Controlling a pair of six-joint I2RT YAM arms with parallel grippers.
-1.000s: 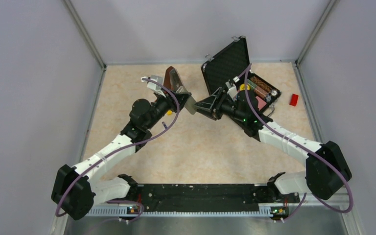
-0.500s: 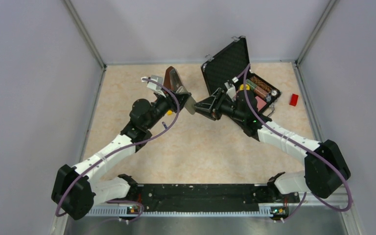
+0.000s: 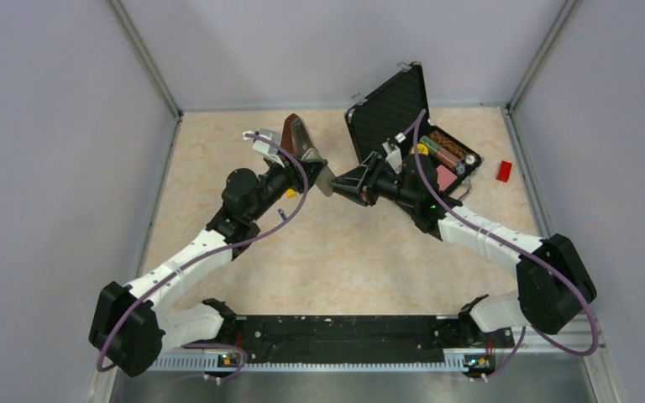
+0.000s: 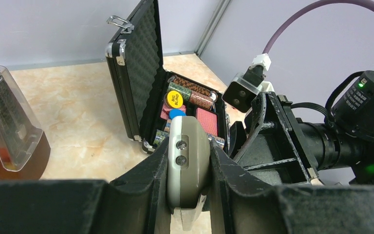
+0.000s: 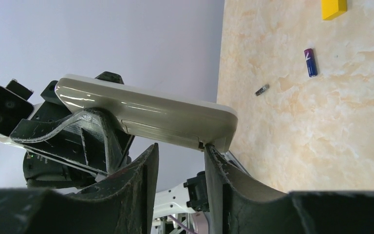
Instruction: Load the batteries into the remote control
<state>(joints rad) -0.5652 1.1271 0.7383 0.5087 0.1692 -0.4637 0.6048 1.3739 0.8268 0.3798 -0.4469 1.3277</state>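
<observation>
My left gripper (image 4: 189, 146) is shut on the remote control (image 4: 189, 161), holding it edge-on above the table; it also shows in the top view (image 3: 325, 178). In the right wrist view the remote's (image 5: 146, 114) plain grey back faces my right gripper (image 5: 181, 148), which is open. One of its fingertips (image 5: 209, 148) touches the remote's end at a seam in the back. A bluish-purple battery (image 5: 310, 62) and a small dark grey battery (image 5: 261, 89) lie on the table beyond. In the top view both grippers meet at mid-table, the left (image 3: 317, 172) and the right (image 3: 343, 180).
An open black case (image 3: 390, 109) with cards and chips (image 3: 449, 158) stands behind my right arm; it also shows in the left wrist view (image 4: 136, 73). A brown metronome (image 3: 296, 137) stands behind my left gripper. A red block (image 3: 504, 170) lies at the right. A yellow block (image 5: 333, 7) lies near the batteries.
My right arm has shifted slightly left, and its gripper has closed a little. My left arm holds still with the remote.
</observation>
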